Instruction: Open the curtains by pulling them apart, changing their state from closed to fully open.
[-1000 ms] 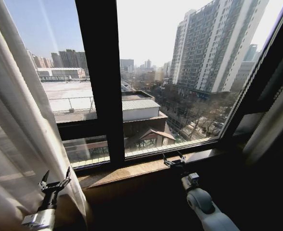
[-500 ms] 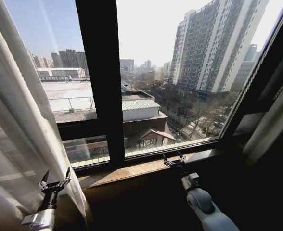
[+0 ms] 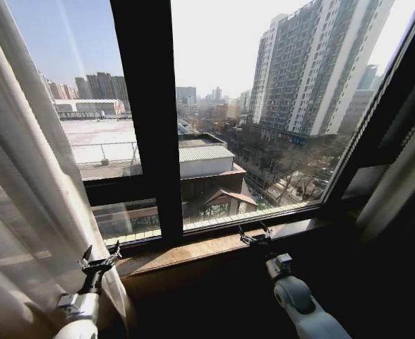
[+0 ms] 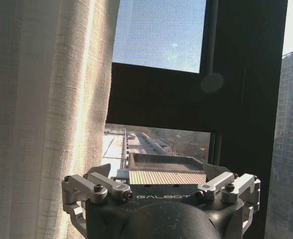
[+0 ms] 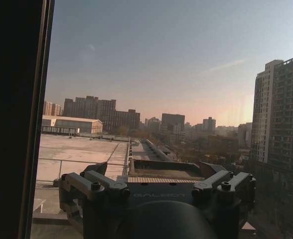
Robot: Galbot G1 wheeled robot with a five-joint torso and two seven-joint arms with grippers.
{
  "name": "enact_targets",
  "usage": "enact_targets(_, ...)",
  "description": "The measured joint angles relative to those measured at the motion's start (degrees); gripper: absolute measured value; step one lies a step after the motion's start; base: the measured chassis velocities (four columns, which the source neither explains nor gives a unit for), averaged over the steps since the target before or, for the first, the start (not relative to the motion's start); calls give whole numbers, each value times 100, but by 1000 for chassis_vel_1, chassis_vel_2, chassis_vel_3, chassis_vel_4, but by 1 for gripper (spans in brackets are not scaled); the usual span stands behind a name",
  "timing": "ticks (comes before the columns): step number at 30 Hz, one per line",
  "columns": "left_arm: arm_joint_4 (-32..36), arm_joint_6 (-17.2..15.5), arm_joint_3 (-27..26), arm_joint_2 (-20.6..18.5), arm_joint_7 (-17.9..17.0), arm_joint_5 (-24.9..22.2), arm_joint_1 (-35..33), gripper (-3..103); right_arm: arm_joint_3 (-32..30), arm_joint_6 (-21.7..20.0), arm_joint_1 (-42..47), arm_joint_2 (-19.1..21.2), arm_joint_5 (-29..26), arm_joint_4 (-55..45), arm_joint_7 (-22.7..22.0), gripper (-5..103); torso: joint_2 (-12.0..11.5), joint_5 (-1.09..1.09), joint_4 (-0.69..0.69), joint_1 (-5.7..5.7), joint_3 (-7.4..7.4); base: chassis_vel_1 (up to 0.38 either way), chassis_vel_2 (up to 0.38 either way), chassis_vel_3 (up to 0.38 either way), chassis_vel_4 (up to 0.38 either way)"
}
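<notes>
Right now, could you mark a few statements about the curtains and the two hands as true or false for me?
1. The sheer curtain is bunched at the window's left side. True.
2. The left hand is clamped on the curtain fabric. False: its fingers are spread open beside the curtain's edge and hold nothing.
3. The right hand is open in front of the window sill. True.
4. The sheer fabric covers the middle of the window. False: the glass there is bare, with the dark frame post and the city in plain sight.
5. The right hand grips a curtain panel. False: it holds nothing.
</notes>
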State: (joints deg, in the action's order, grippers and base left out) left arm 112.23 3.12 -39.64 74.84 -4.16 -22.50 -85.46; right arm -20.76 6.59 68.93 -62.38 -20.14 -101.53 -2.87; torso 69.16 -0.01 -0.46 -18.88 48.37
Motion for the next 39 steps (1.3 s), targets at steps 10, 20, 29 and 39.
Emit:
enact_targets(10,-396,-165,908,-506,-62,698,802,100,0,0,0,0,0,0,1,100,-1,0,-2,0,0,0,0,0,0)
enact_targets(20,-566,-13,962,-464,-34,725,896,100,0,0,0,0,0,0,1,100,0,0,0,0,0,0,0,0,0)
enact_targets(29,-611,268,707,-396,-137,777,771,100,0,0,0,0,0,0,0,100,0,0,0,0,0,0,0,0,0)
enact_targets(39,-438,885,212,-235,-528,1077,243,100,0,0,0,0,0,0,0,100,0,-1,0,0,-1,0,0,0,0)
